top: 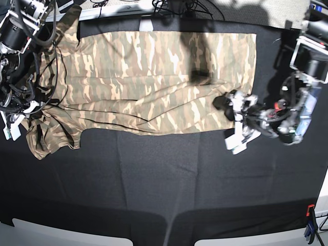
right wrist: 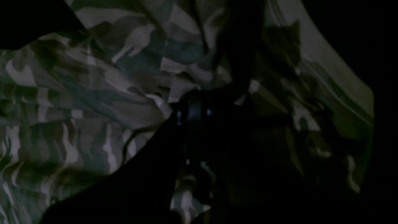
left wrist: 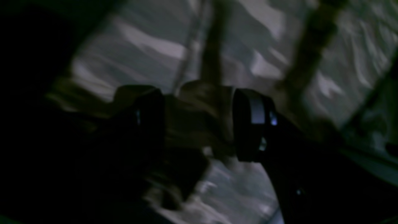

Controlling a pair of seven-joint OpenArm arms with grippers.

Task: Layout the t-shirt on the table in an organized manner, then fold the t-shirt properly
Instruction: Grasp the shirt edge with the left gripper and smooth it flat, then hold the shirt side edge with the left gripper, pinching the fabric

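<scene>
Camouflage t-shirt (top: 154, 87) in tan, beige and olive-brown streaks, spread lengthwise over the far half of the table (top: 164, 184), a wide surface draped in matte black cloth. Body of the shirt mostly flat with long shallow creases, straight hem (top: 252, 72) toward the right of the base view, sleeves and shoulders toward the left. One short sleeve (top: 51, 141) rumpled and hanging down toward the near side, beside the arm at that view's left edge. Left gripper (left wrist: 199, 124) at the near corner of the hem, raised above the table, on the right of the base view. Jaws half open in the dim left wrist view, with a bunched fold of the shirt lying between the two dark fingers (left wrist: 252, 124) — no telling whether that fold is actually pinched. Right gripper (right wrist: 196, 109) at the shoulder end, jaws closed tight on the fabric, creases drawn in toward its dark tip from both sides in the very dark right wrist view. Near half of the table bare black cloth, a clamp (top: 309, 225) with a red top and blue body at its near right edge, and a tangle of dark cables (top: 174, 6) along the far edge behind the shirt.
</scene>
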